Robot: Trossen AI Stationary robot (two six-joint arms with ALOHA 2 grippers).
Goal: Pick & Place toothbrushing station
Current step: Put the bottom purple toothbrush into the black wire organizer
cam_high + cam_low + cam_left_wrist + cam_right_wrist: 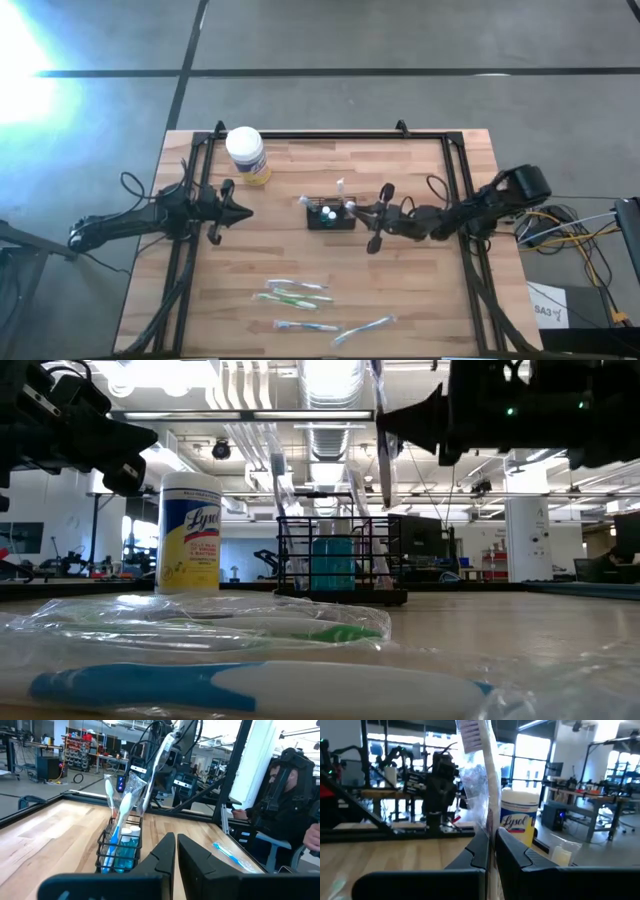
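Observation:
The toothbrushing station point(330, 216), a small black wire-mesh caddy, stands at the table's middle with toothbrushes and small blue bottles in it point(120, 847). My right gripper point(357, 211) is just right of it, pointing level at it and shut on a toothbrush in clear wrap point(487, 795). My left gripper point(240, 212) waits shut to the caddy's left, touching nothing. Several more wrapped toothbrushes point(298, 292) lie flat on the table near the front edge. My right gripper pinches the wrapped toothbrush's handle point(490, 832) between its two fingers, partway along its length. The fingers come level from the table's right and lie across the brush. The brush stands nearly upright, head up. Its lower end point(389, 505) hangs at the caddy's rim; whether it touches, I cannot tell.
A white-lidded wipes jar with a yellow label point(246, 153) stands far left of the caddy. A black frame point(455, 160) runs along the table's sides and back. A person in dark clothes sits beyond the table point(285, 805).

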